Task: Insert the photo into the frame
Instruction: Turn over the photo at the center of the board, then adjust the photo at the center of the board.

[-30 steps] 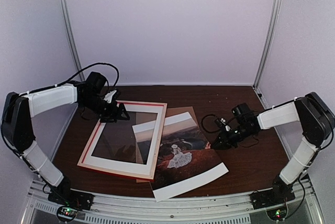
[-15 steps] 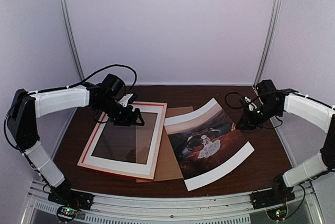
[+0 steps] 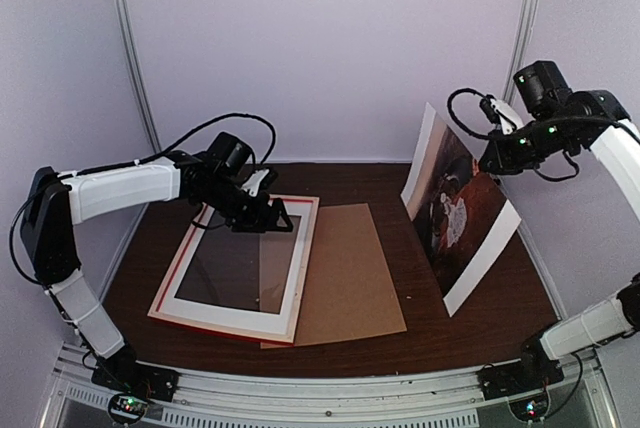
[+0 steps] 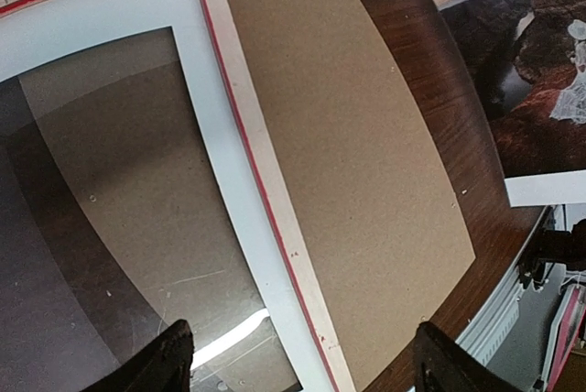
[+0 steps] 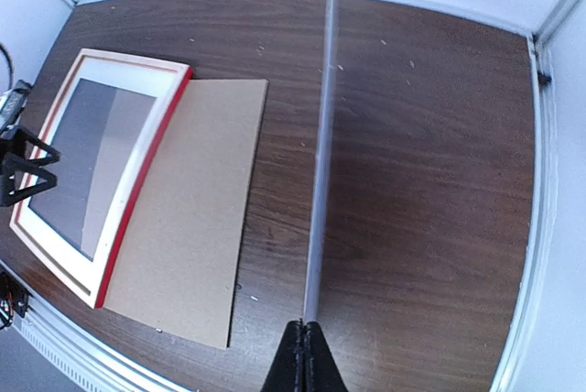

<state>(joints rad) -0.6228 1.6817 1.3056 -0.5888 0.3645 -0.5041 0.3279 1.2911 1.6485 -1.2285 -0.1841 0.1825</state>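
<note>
on the dark surface (image 3: 470, 333) the frame (image 3: 228, 315) is laid flat at the left, pale side up, its right rail overlapping the brown backing board (image 3: 345, 273); the photo (image 3: 455, 213) is hung almost upright at the right, well apart from the frame, pinched at its upper edge by the right pincer (image 3: 492, 158); a leftward carry and a laying flat are judged needed; the left pincer (image 3: 275, 220) is spread above the frame's far right part.

A plain brown board (image 3: 345, 273) lies flat on the dark wood table (image 3: 480, 318), right of centre, its long sides running away from the near edge. Pale walls (image 3: 320, 48) close the back and sides, with metal posts (image 3: 135, 58) at the rear corners. A metal rail (image 3: 330, 388) lines the near edge.
</note>
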